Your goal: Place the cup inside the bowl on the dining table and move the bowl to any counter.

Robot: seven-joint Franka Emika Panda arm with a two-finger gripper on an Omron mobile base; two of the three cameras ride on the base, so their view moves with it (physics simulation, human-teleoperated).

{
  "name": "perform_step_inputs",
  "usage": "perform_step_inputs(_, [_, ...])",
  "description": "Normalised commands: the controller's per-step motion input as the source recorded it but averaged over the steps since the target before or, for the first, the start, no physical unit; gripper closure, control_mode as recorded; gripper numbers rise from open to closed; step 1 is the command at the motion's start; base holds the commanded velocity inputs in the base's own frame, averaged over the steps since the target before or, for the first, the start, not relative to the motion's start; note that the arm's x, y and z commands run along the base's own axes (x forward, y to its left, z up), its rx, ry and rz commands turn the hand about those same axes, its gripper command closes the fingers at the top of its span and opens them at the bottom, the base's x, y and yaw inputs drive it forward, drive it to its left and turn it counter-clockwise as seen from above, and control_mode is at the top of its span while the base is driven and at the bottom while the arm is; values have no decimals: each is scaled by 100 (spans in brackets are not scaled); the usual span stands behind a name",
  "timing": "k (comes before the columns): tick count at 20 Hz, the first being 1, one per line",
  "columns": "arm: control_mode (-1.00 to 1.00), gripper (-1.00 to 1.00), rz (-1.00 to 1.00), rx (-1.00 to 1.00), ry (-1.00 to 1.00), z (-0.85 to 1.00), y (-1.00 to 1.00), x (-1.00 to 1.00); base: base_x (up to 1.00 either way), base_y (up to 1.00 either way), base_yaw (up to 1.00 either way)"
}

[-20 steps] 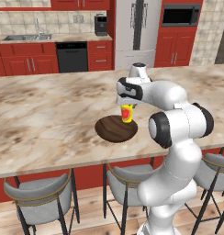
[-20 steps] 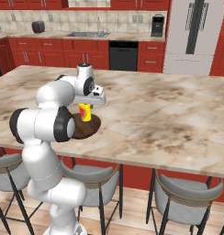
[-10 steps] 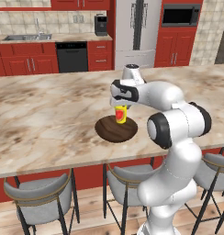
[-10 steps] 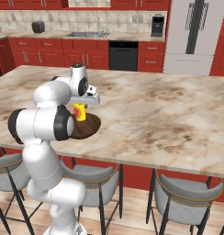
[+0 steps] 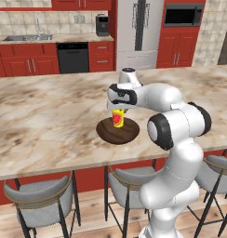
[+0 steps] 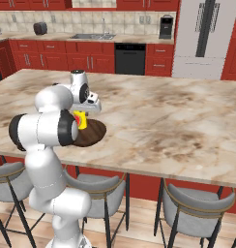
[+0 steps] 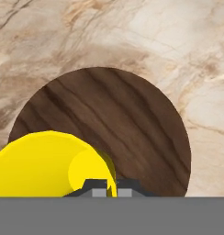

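Currently the cup is held clamped in the gripper just above the bowl on the dining table, not yet released, and the carry to a counter is left undone.

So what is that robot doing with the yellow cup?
The white robot arm's gripper is holding the yellow cup right over the brown wooden bowl, which sits on the dining table. In the hand view the cup hangs over the bowl's lower-left edge. It looks about ready to go in, though whether it touches the bottom yet is hard to tell. The bowl has not gone to a counter yet.
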Motion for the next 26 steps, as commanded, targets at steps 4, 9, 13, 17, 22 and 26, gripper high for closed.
perform_step_inputs(4, [-100,100,0,0,0,-31,3,0,0,0,0])
perform_step_inputs(9, [-100,100,0,0,0,-22,3,0,0,0,0])
perform_step_inputs(13, [-100,100,0,0,0,-18,0,0,0,0,0])
perform_step_inputs(17, [-100,100,0,0,0,-27,0,0,0,0,0])
perform_step_inputs(22, [-100,100,0,0,0,-23,0,0,0,0,0])
perform_step_inputs(26, [-100,100,0,0,0,-14,0,0,0,0,0])
